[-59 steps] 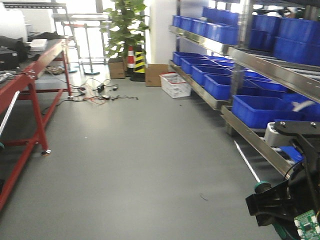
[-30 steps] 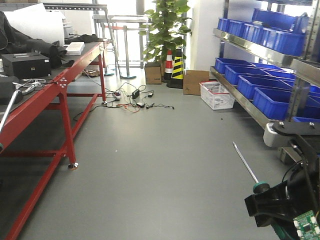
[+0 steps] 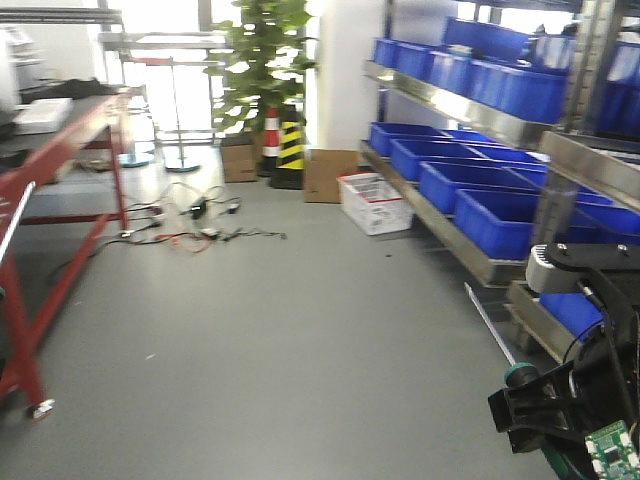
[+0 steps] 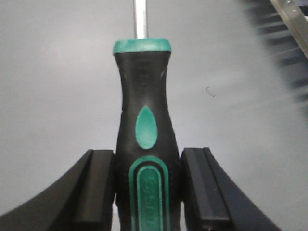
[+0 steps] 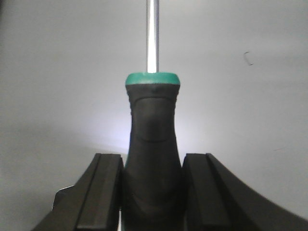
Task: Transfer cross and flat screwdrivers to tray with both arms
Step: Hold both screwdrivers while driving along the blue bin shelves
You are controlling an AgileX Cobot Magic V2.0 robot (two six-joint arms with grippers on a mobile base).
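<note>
My left gripper [image 4: 147, 152] is shut on a screwdriver [image 4: 144, 96] with a black and green handle, its metal shaft pointing away over the grey floor. My right gripper [image 5: 153, 155] is shut on a second black screwdriver with a green collar [image 5: 153, 120], shaft pointing away. In the front view the right gripper [image 3: 530, 405] sits at the bottom right with its screwdriver shaft [image 3: 490, 325] slanting up-left. The left screwdriver's shaft [image 3: 12, 215] shows at the left edge. Neither tip shows clearly, so I cannot tell cross from flat. The tray is out of view.
A red workbench [image 3: 60, 150] runs along the left. Steel shelves with blue bins [image 3: 470, 190] line the right. A white basket [image 3: 375, 203], cardboard boxes [image 3: 325, 175], a striped cone [image 3: 290, 140], a plant [image 3: 265, 50] and loose cables [image 3: 190, 225] lie ahead on the grey floor.
The front view has swung: the red workbench has slid to the left and the shelves have come nearer on the right. Both grippers hold their screwdrivers as before.
</note>
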